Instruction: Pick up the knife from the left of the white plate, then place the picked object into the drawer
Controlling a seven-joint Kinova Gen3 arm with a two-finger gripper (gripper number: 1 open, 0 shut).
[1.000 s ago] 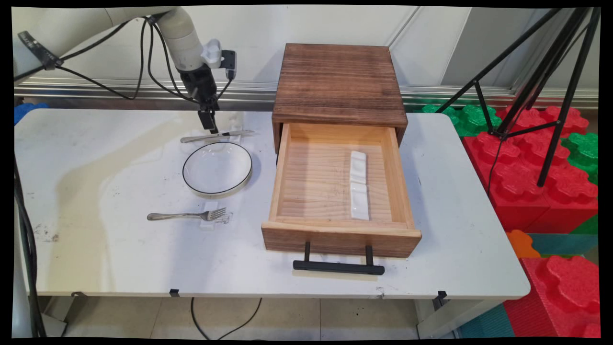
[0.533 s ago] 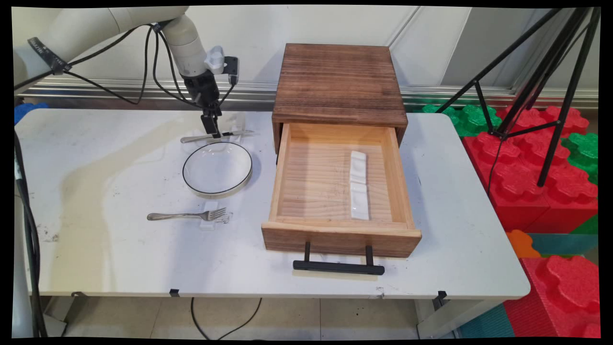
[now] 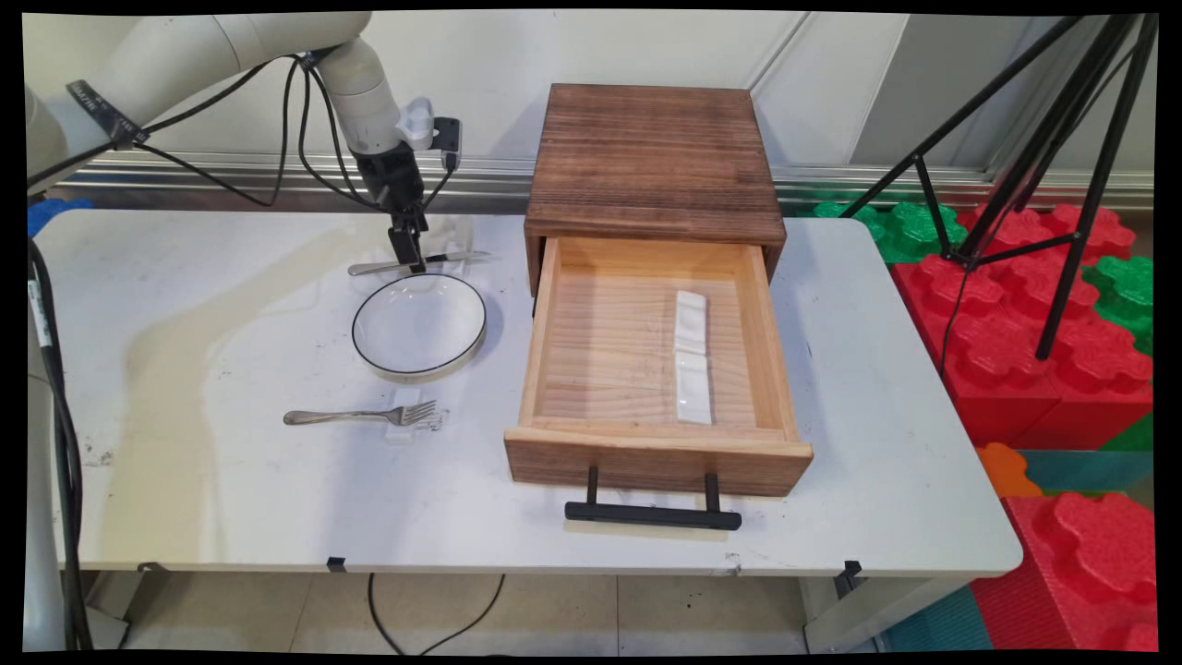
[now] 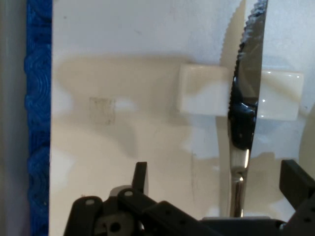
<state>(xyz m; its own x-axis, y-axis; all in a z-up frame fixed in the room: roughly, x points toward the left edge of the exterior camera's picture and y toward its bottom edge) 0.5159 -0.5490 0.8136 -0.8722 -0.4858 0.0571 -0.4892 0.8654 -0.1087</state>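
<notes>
At the near side of the white table (image 3: 231,499) we saw a wide bare strip along its front edge. Behind this strip lay a silver metal fork (image 3: 362,416) on a small white rest, and to its right the light wooden drawer (image 3: 646,360) stood pulled out, its black bar handle (image 3: 653,513) close to the table's edge. Two white ceramic rests (image 3: 693,356) lay inside it. Farther back was a round white plate with a dark rim (image 3: 419,325), apart from the fork. Just behind the plate lay a silver table knife with a serrated blade (image 4: 244,105) across a white rectangular rest (image 4: 202,89). The black two-finger gripper (image 4: 216,182) was directly over the knife's handle, its fingers (image 4: 140,177) spread apart on each side, holding nothing. The dark wooden cabinet (image 3: 654,162) stood at the far edge.
</notes>
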